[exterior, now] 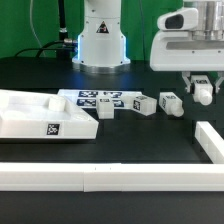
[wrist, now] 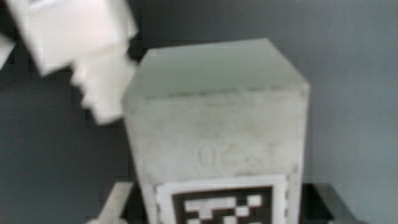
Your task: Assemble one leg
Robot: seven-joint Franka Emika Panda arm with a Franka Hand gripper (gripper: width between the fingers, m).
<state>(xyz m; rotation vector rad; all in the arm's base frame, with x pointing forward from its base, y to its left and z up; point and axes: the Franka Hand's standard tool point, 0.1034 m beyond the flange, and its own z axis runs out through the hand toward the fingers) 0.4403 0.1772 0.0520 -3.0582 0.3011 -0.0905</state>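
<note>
- Low white L-shaped fence (exterior: 100, 178): bounds the near edge and the exterior view's right.
- Bare black tabletop (exterior: 150, 135): open passage between fence and parts.
- Large flat white panel (exterior: 25, 112): fills the exterior view's left.
- Three short white tagged plastic legs (exterior: 140, 104), in a row: bar the middle.
- White two-finger gripper (exterior: 201, 91) clamping a fourth leg (exterior: 204, 96): blocks the row's end.

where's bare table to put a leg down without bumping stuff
Widest bare patch: dark table between the white panel, the near rail and the rail at the exterior view's right. Crowded: the loose legs beside the marker board, across to the gripper holding a leg.
</note>
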